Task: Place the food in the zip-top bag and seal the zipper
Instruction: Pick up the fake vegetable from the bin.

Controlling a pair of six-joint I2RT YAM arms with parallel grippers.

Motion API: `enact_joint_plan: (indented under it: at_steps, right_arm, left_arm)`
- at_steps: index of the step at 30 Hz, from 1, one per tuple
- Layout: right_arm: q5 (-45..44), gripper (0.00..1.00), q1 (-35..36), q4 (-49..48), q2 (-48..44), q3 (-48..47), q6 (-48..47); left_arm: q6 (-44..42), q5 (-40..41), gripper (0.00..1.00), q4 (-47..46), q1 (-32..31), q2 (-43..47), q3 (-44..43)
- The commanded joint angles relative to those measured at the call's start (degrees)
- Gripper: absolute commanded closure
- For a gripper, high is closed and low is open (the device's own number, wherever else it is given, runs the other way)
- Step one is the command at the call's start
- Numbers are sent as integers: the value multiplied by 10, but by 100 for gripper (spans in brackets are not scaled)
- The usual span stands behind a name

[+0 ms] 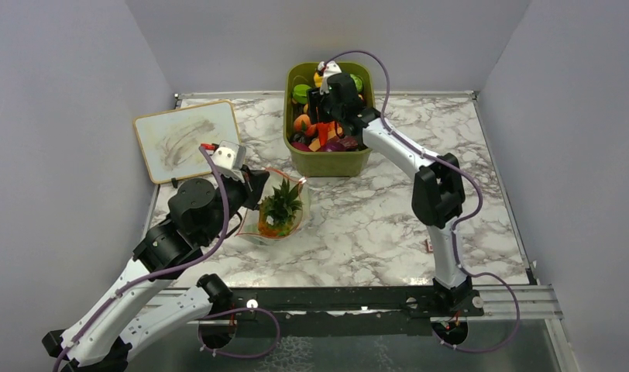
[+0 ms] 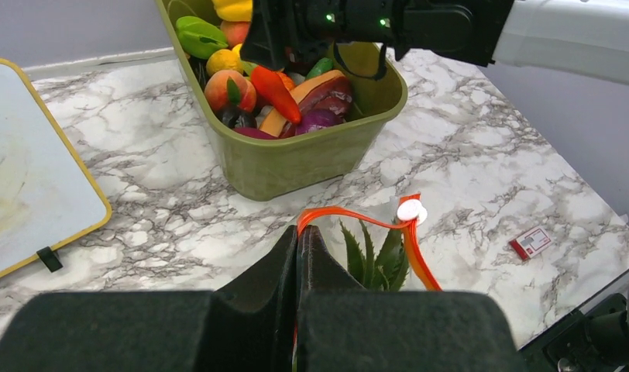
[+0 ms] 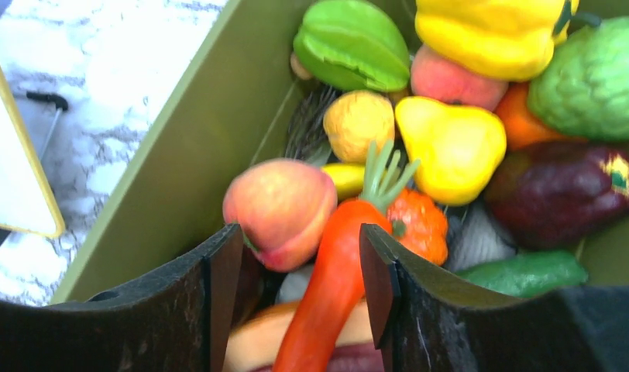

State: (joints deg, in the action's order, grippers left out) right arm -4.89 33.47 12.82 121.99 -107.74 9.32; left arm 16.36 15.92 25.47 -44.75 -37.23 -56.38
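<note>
Risk at the mouth: the zip-top bag is held by one edge only; if the pinch slid off the thin zipper, the mouth could sag shut and a lowered piece would be knocked onto the table.
Risk in the bin: two pieces lie between the jaws of the right gripper, so both, or the wrong one, could be caught; a smooth round toy could also be squeezed out sideways.
Risk on the way: the path from the olive bin to the bag runs close to the left gripper, and a brush there could tug the strip free.
Left gripper: fingers pressed together on the zipper at the left, rear side of the mouth, by which the bag is propped open.
Right gripper: fingers apart, lowered into the bin, with a peach-coloured fruit and a long orange-red piece between them; nothing is seen to be clamped.
Bag, look: clear and crinkly, with the orange-red strip curving round an open mouth and a small white tab on the strip.
Bag, place: on the marble, just in front of the bin, beside the left arm.
Food inside: an orange bumpy fruit with spiky green leaves, upright in the bag.
Food outside: the rest is judged to lie in the bin among other toys.
</note>
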Motion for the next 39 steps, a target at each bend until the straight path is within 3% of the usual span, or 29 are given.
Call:
enact_joint_plan:
  at_steps: [1, 8, 21, 29, 34, 39]
  right_arm:
    - [-12, 41, -12, 85, 59, -98, 3]
    - [16, 37, -26, 149, 108, -158, 17]
    - [61, 35, -40, 127, 137, -144, 13]
    - [100, 46, -42, 130, 143, -150, 32]
    - [104, 62, -43, 132, 130, -155, 32]
    - [99, 69, -42, 101, 89, -123, 23]
  left_arm:
    - [5, -7, 100, -20, -2, 12, -3]
    - [15, 0, 100, -15, -1, 23, 2]
    - [27, -8, 100, -13, -2, 22, 3]
    - [16, 8, 100, -5, -2, 32, 1]
    - [10, 15, 100, 0, -1, 39, -3]
    - [16, 11, 100, 2, -1, 38, 2]
